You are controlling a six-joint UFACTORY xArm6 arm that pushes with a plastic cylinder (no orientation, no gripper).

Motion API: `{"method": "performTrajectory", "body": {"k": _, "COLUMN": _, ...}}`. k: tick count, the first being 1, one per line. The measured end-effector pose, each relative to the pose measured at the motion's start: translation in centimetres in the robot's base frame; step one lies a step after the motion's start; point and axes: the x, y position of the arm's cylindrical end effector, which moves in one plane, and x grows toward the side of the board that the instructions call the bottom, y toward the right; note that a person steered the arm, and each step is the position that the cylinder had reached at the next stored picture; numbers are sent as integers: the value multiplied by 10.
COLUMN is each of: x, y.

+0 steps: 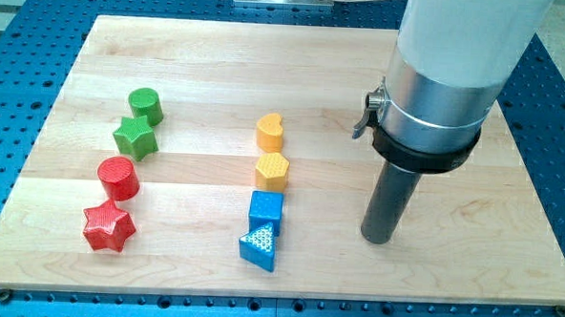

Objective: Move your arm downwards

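Pale wood-grain table [220,60] on a blue perforated base [19,61]. Green cylinder [145,105] and green star [135,137], red cylinder [119,178] and red star [107,227], yellow heart [270,132], yellow hexagon [272,170], blue cube [266,211], blue triangle [260,245] with a white dotted face. Dark rod, my tip [376,239].

My arm comes down from the view's top on the view's right side. It is big and white up high, then has a shiny silver ring with a black band under it. Below that is my straight dark rod, standing upright. My tip [376,240] is at the very bottom of the rod, low in the view.
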Motion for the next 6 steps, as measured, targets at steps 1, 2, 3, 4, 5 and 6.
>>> {"method": "performTrajectory", "body": {"k": 1, "x": 0, "y": 0}}
{"method": "performTrajectory", "body": {"k": 2, "x": 0, "y": 0}}
{"method": "performTrajectory", "body": {"k": 3, "x": 0, "y": 0}}
{"method": "performTrajectory", "body": {"k": 4, "x": -2, "y": 0}}
{"method": "performTrajectory", "body": {"k": 5, "x": 0, "y": 0}}
{"method": "performTrajectory", "body": {"k": 6, "x": 0, "y": 0}}
